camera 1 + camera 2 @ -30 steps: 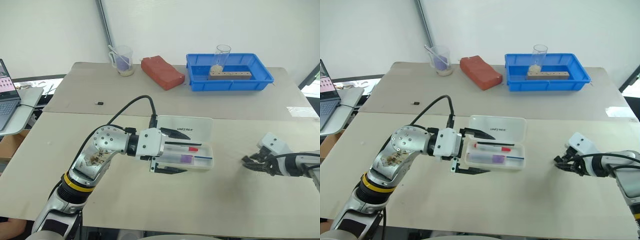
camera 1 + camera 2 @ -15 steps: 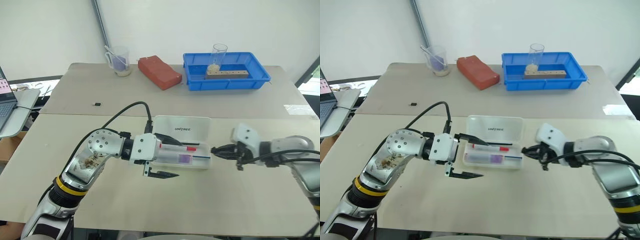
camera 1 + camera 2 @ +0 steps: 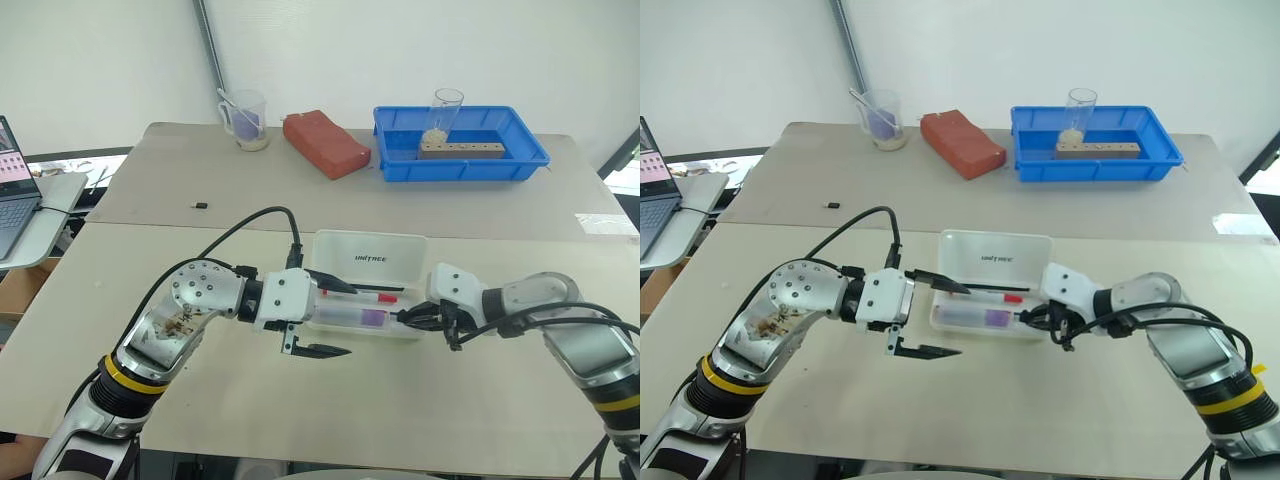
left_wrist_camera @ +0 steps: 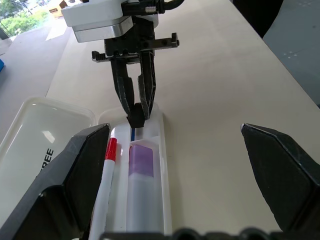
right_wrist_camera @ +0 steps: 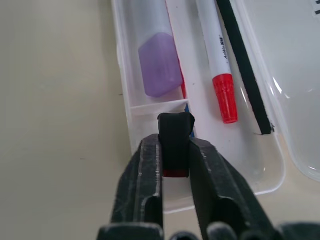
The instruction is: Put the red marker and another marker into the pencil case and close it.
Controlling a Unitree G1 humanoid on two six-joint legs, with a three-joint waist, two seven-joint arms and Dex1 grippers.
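Observation:
The pencil case [image 3: 395,250] lies open on the table, its lid flat behind the tray. Inside lie the red marker [image 5: 215,55] and the purple highlighter [image 5: 159,65], side by side, with a thin black pen and a blue pen tip next to them. My left gripper [image 3: 335,318] is open wide at the case's left end, one finger over the tray and one above the table in front. My right gripper [image 5: 175,145] is at the case's right end compartment, its fingers close together around a small black block with a red underside.
At the back stand a blue tray [image 3: 530,165] holding a glass and a wooden block, a red brick [image 3: 325,145] and a beaker [image 3: 245,120]. A small black piece [image 3: 200,205] lies on the far left of the table. A laptop [image 3: 15,180] sits off the left edge.
My right gripper has swung left from the table's right side to the right end of the case. The left gripper has stayed open at the case's left end.

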